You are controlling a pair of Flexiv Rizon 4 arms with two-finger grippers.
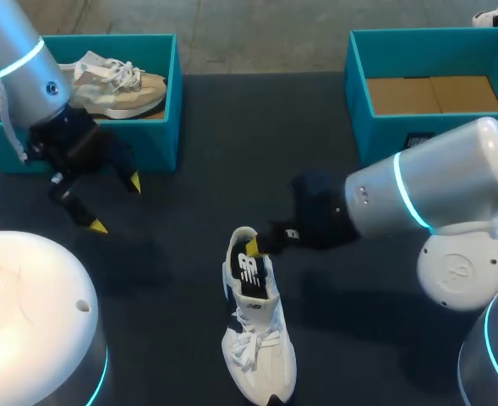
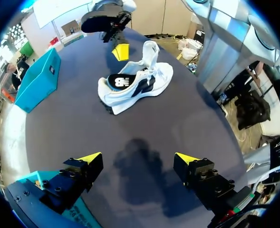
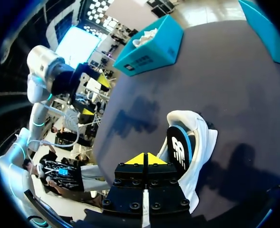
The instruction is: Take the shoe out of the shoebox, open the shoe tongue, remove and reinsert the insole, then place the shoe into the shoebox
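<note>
A white shoe lies on the dark table, near its front edge. A black insole with a white logo rests tilted in the shoe's heel opening, partly sticking out. My right gripper is shut, its yellow tips together just beside the heel, and I see nothing between them. My left gripper hangs open over bare table at the left, well away from the shoe and holding nothing.
A teal shoebox at the back left holds a beige shoe. A second teal shoebox at the back right shows only its cardboard floor. My arms' white bases fill the front corners.
</note>
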